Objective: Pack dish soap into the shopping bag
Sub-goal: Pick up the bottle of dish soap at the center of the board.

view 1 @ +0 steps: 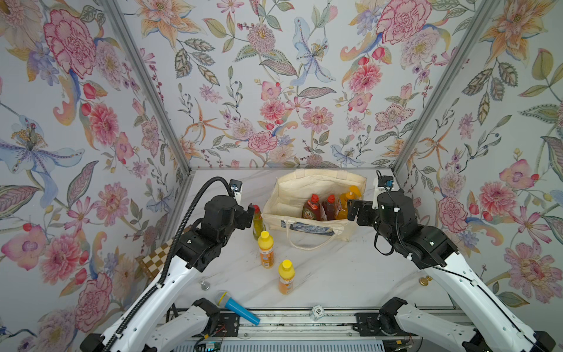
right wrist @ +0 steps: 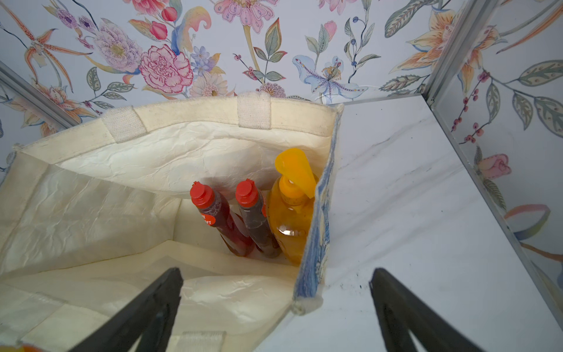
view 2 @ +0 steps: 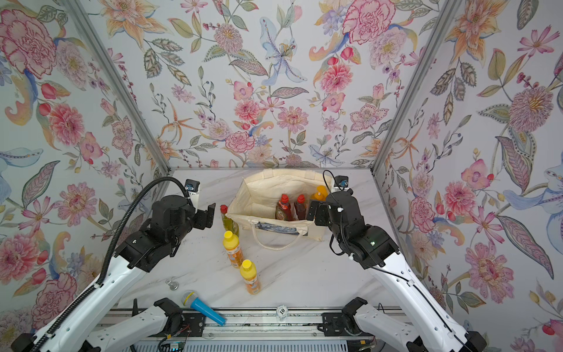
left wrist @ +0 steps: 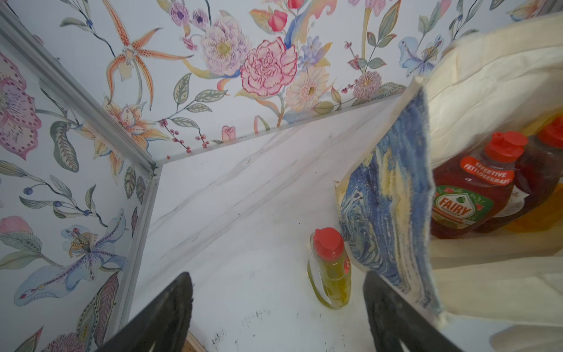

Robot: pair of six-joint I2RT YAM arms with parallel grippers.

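The left gripper [view 1: 250,214] and right gripper [view 1: 352,210] are hanging spread and empty in a top view, flanking the shopping bag [view 1: 289,195]; two yellow-capped bottles [view 1: 266,250] are standing on the table [view 1: 335,268]. Left wrist view — the slim yellow-green bottle [left wrist: 330,268] is standing just beside the bag. Right wrist view — two dark red bottles [right wrist: 219,216] and the pump bottle [right wrist: 289,219] are sitting inside.

We count one pump bottle [view 1: 350,198], two dark red bottles [view 1: 312,208] [view 1: 330,207], one yellow-green bottle [view 1: 258,224], two yellow-capped bottles [view 1: 266,250] [view 1: 286,277], one bag [view 1: 292,189], one microphone [view 1: 236,306] and two claws [left wrist: 277,280] [right wrist: 275,272].
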